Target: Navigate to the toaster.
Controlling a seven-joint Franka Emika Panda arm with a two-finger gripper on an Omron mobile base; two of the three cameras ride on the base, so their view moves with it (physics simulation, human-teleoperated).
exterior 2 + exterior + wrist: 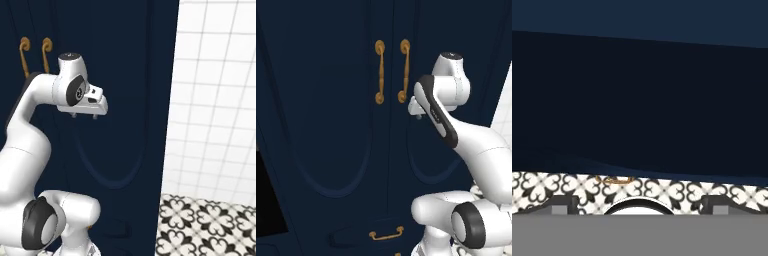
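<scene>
Left base view: I am facing a tall navy cabinet [331,125] that is taking up nearly the whole frame, its paired doors meeting at two upright brass handles [392,72], with a drawer pull [386,233] sitting lower down. In the right base view the same cabinet is ending at a vertical edge, beyond which a white tiled wall [215,100] is rising over a black-and-white patterned floor [210,225].

I am holding the arm folded close above the base, which I judge to be a travelling posture, keeping it clear of the cabinet while the base is driving. The tool [84,117] is hanging just beside the door front, pointing downward; in the right base view only two short stubs are showing under the hand, and in the hand view the two dark fingertips [562,204] are sitting well apart at the frame's lower corners, so I am reading the tool as wide and carrying nothing.

The hand view is looking down the dark cabinet face to a strip of patterned floor, with a small brass loop hard to make out at the boundary. A black opening [268,195] is cut off at the left edge.

The toaster is not appearing anywhere here; I judge it lies elsewhere and the base is needing to keep driving.
</scene>
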